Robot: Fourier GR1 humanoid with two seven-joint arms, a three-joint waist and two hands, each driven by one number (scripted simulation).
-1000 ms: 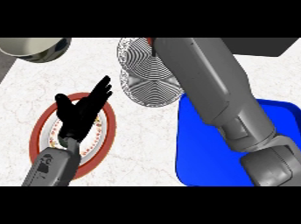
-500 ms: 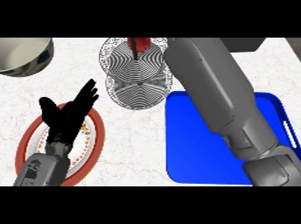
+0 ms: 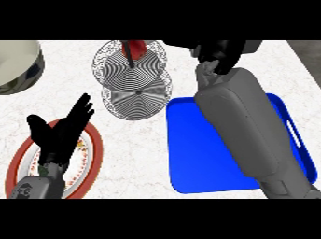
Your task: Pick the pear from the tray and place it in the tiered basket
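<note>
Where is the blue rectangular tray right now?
In the head view, the blue rectangular tray lies at the counter's right side, beside the wire tiered basket, partly under the right forearm.

No readable text, label, brand, number or sign anywhere in the head view. Nothing legible on the blue tray (image 3: 191, 154), the tiered basket (image 3: 134, 79), the red-rimmed plate (image 3: 87, 158), the bowl (image 3: 11, 65) or the marbled surface (image 3: 143, 154). Only a faint patterned band on the plate's inner rim, too small to make out as writing.
</note>
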